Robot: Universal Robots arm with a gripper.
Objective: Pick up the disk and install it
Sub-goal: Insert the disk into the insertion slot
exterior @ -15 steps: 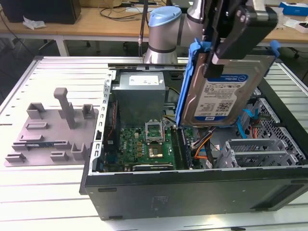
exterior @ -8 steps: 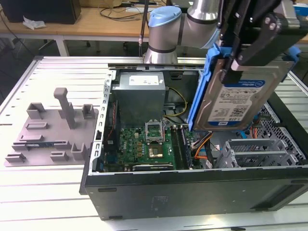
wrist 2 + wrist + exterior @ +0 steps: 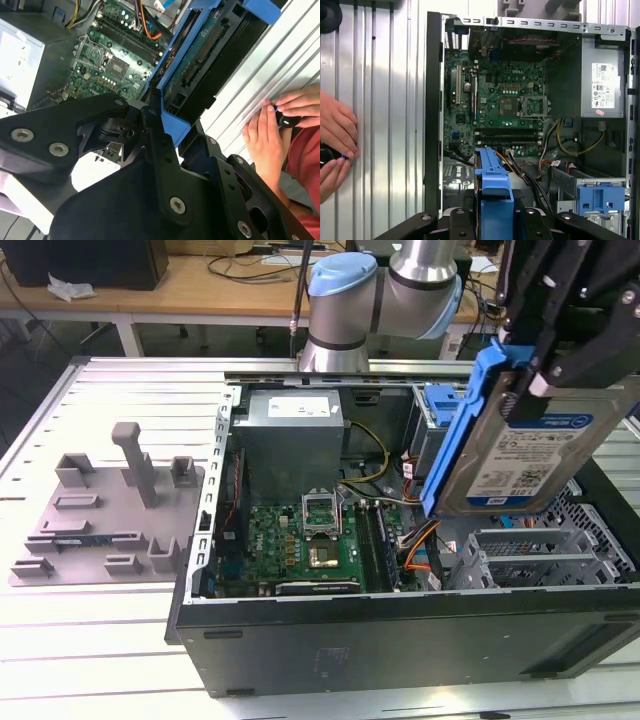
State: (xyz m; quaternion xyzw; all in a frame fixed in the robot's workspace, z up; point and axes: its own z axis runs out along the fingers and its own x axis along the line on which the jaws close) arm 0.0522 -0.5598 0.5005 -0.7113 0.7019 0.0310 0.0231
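Note:
The disk (image 3: 525,455) is a silver-grey drive with a white-and-blue label in a bright blue carrier bracket (image 3: 468,425). It hangs tilted in the air over the side of the open computer case (image 3: 400,630) at the exterior view's right. My gripper (image 3: 545,375) holds its upper edge. The second wrist view shows the disk's underside (image 3: 205,55) running away from my gripper (image 3: 167,117), above the motherboard. In the first wrist view the blue bracket (image 3: 493,187) sticks out between the black fingers (image 3: 462,222), over the case's inside.
The case holds a motherboard (image 3: 300,540), a power supply (image 3: 295,425), cables and a metal drive cage (image 3: 540,555) below the disk. A smaller blue latch (image 3: 600,197) sits by the cage. A grey tray with posts (image 3: 110,510) lies at the exterior view's left. A person's hand (image 3: 335,135) rests on the table beside the case.

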